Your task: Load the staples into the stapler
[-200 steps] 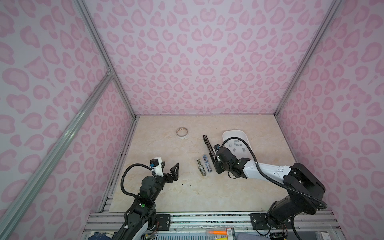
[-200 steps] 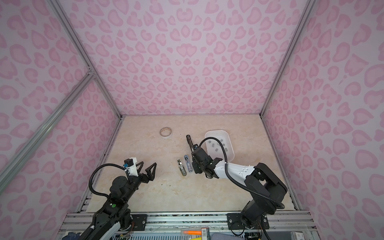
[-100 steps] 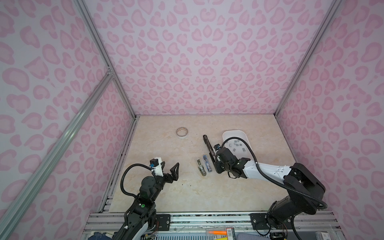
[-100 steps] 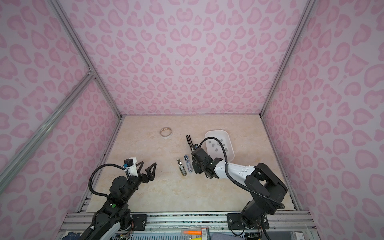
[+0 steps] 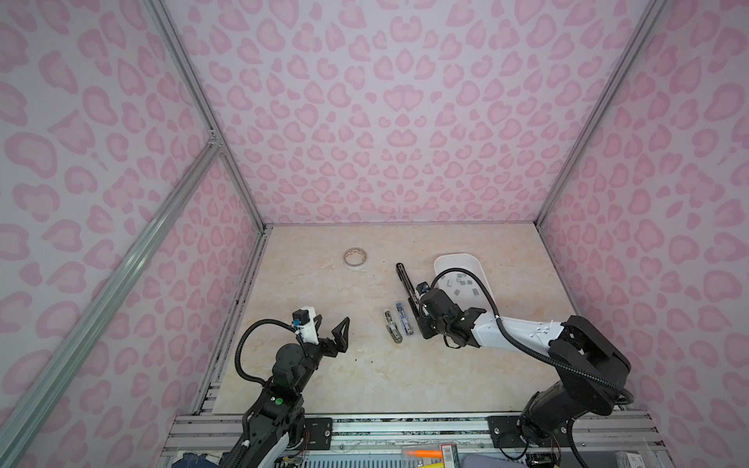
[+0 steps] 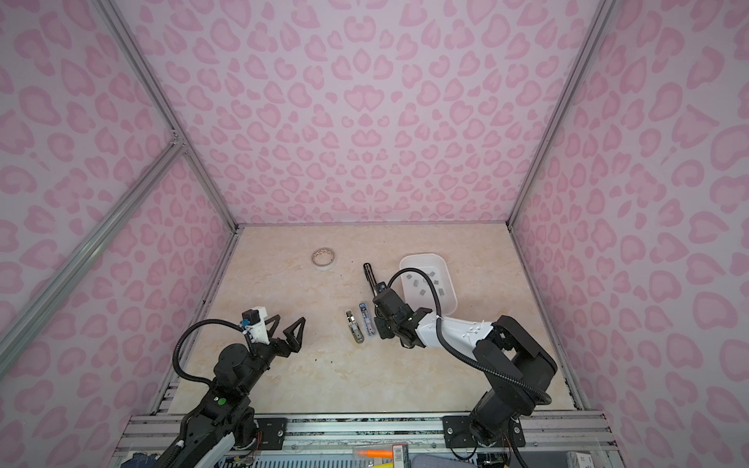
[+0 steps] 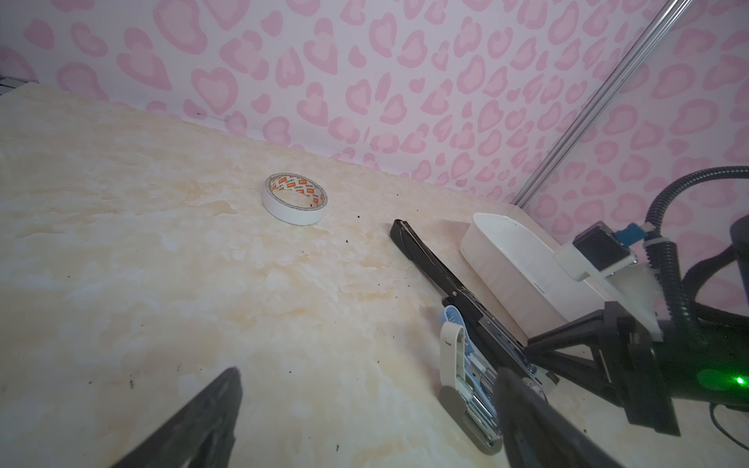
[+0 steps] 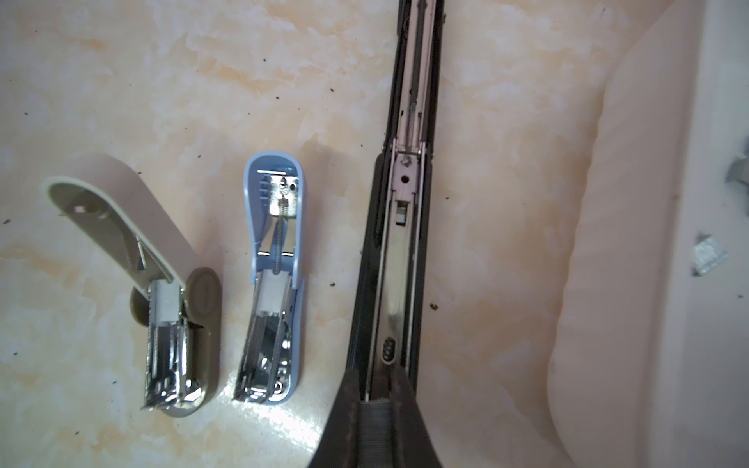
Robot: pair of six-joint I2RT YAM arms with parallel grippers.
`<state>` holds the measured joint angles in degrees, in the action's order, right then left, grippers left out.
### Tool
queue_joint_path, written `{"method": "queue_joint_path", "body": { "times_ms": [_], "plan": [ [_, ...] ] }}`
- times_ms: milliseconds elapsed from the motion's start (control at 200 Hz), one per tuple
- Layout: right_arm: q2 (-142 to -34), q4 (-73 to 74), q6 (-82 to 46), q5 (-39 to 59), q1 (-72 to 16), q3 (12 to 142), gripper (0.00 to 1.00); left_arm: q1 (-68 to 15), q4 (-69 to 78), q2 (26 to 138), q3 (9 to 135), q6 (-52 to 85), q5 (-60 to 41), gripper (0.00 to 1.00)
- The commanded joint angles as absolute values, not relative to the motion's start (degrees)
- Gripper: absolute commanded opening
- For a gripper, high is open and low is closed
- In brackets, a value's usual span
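A long black stapler (image 5: 405, 279) lies opened flat on the table, its metal channel (image 8: 399, 243) facing up. My right gripper (image 8: 375, 389) sits over the channel's near end, shut on a grey ribbed strip of staples (image 8: 375, 429). In both top views the right gripper (image 6: 381, 328) points down at the stapler's near end. More staples (image 5: 458, 283) lie loose in the white tray (image 5: 458, 259). My left gripper (image 5: 330, 328) hovers open and empty at the left, apart from everything.
A small blue stapler (image 8: 275, 263) and a beige one (image 8: 170, 283) lie opened side by side, left of the black stapler. A roll of white tape (image 5: 356, 258) lies at the back. The pink patterned walls (image 5: 405, 121) close in three sides.
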<state>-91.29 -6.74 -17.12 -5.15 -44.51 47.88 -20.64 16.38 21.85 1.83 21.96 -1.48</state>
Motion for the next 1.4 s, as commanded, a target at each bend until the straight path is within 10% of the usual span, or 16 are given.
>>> {"method": "queue_joint_path", "body": {
  "times_ms": [0, 1395],
  "plan": [
    [-91.8, -6.9, -16.9, -5.9, -44.6, 48.3, 0.05, -20.7, 18.8, 21.8, 1.7, 21.5, -1.4, 0.97],
    [-92.7, -7.2, -17.2, -5.6, -44.6, 48.7, 0.04, -20.8, 18.6, 21.5, 1.8, 21.6, -1.0, 0.97]
  ]
}}
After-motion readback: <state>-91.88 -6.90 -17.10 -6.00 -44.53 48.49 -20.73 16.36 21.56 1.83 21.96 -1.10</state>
